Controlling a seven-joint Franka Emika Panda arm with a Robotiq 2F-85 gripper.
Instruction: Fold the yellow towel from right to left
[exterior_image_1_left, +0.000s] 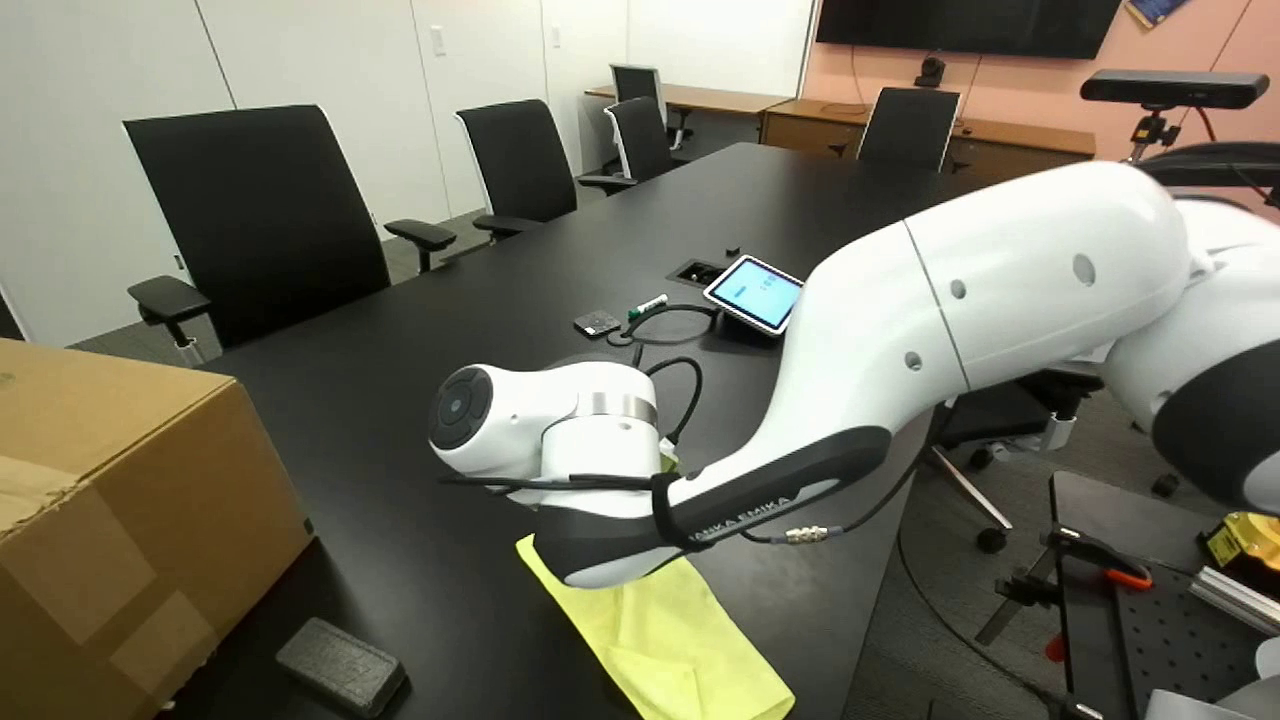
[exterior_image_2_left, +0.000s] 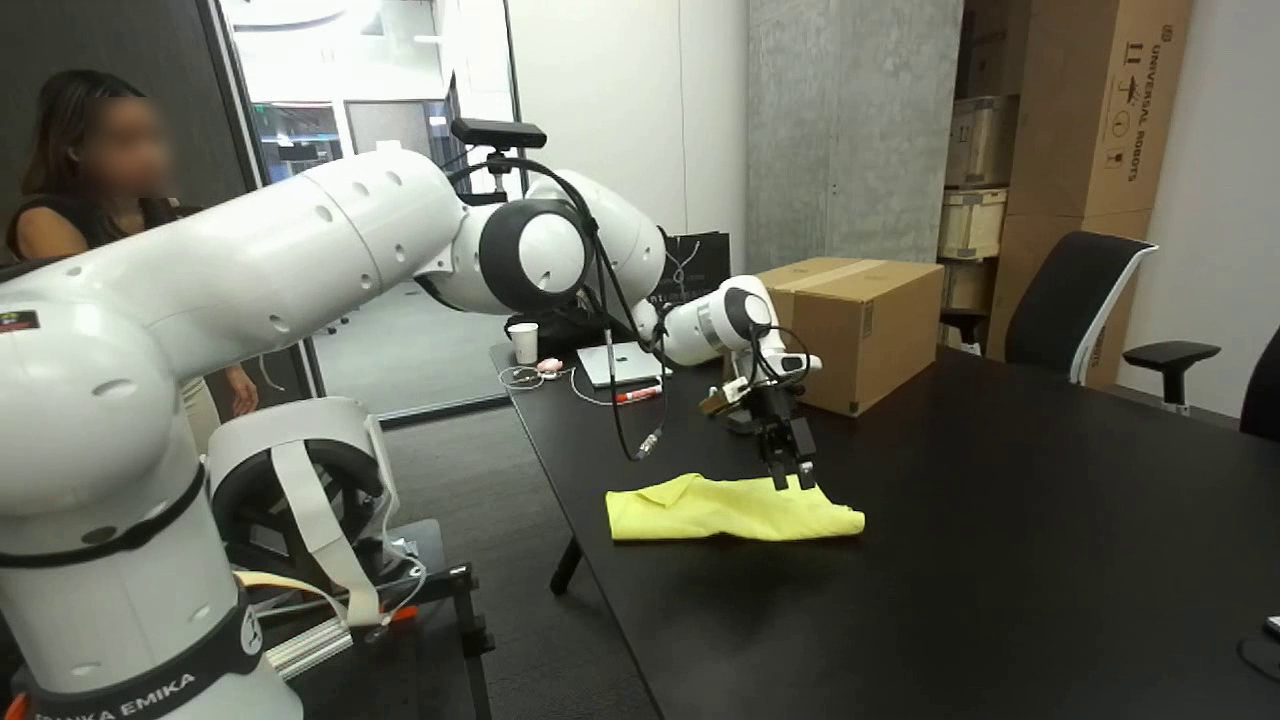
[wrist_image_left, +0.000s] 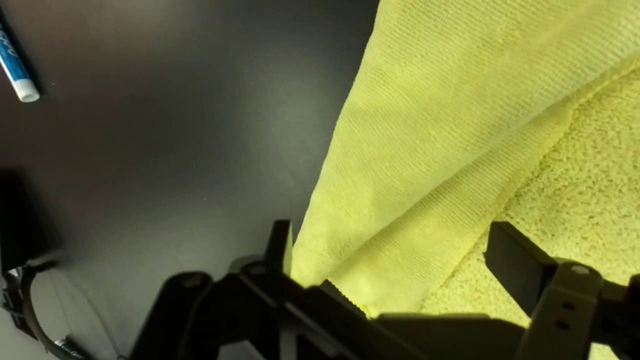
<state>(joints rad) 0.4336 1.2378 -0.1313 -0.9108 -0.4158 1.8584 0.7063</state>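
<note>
towel (wrist_image_left: 415, 125) in yellow lies on the dark table (wrist_image_left: 175, 140), filling the wrist view from twelve o'clock round to four, ribbed toward nine and fluffy toward three. a soft fold slants across it from six o'clock up to two. the gripper (wrist_image_left: 391, 235) stands at six o'clock with its fingers (wrist_image_left: 515, 267) spread wide: one at seven, by the towel's edge, the other at four, over the fluffy part, cloth showing between them. whether either tip touches the cloth i cannot tell. a blue-and-white marker (wrist_image_left: 17, 70) lies at ten, well apart from the towel.

in an exterior view the arm (exterior_image_1_left: 880, 310) bends across and hides the gripper; the towel pokes out beneath it at six o'clock, a dark block (exterior_image_1_left: 342, 665) lies between seven and eight, a cardboard box (exterior_image_1_left: 150, 510) stands at eight, and a lit tablet (exterior_image_1_left: 755, 293) rests at two. in an exterior view a person (exterior_image_2_left: 95, 215) stands between nine and ten, a white cup (exterior_image_2_left: 523, 343) sits at nine, and the gripper hangs at four, tips pointing down to six, just by the towel's one o'clock edge.
</note>
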